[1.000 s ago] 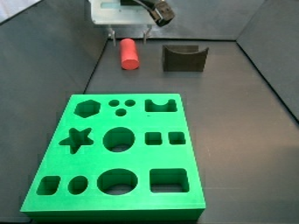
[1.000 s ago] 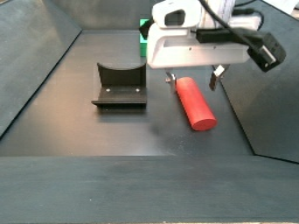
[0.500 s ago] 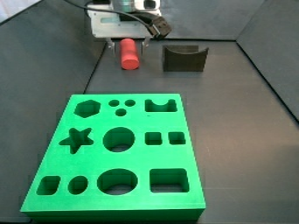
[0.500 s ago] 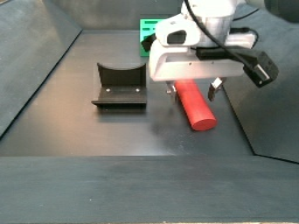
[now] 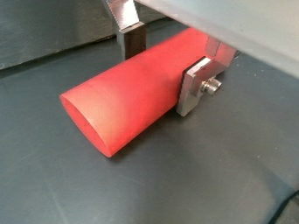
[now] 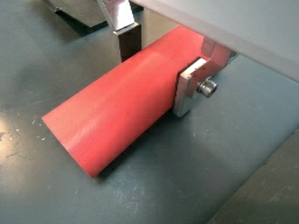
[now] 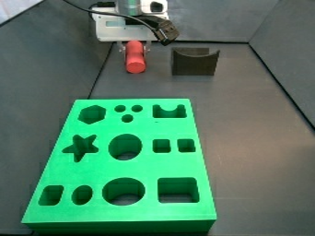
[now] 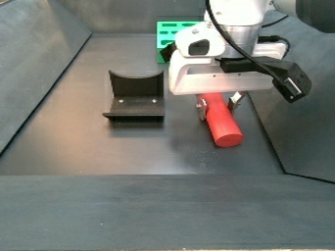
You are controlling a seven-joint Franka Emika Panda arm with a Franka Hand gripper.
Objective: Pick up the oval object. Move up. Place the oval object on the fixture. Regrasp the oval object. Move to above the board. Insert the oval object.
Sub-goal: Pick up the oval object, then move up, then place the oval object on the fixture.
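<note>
The red-orange oval object (image 5: 117, 105) lies on its side on the dark floor. It shows in both wrist views (image 6: 105, 122) and both side views (image 7: 133, 58) (image 8: 221, 125). My gripper (image 5: 163, 70) (image 6: 159, 72) is low over it (image 7: 133, 42) (image 8: 217, 101), with one finger on each side of the peg and both pads touching it. The fixture (image 7: 193, 62) (image 8: 133, 98) stands apart beside the peg, its notch empty. The green board (image 7: 123, 166) lies flat on the floor, and the whole of its top shows in one side view.
Dark walls enclose the floor on the far side and both flanks in both side views. The fixture's corner (image 6: 77, 12) shows just beyond one finger. The peg lies near the back wall, between a side wall and the fixture.
My gripper has come down from above the peg until its fingers straddle it, and the fingers have closed in against its sides. The peg, fixture and board have not moved.
</note>
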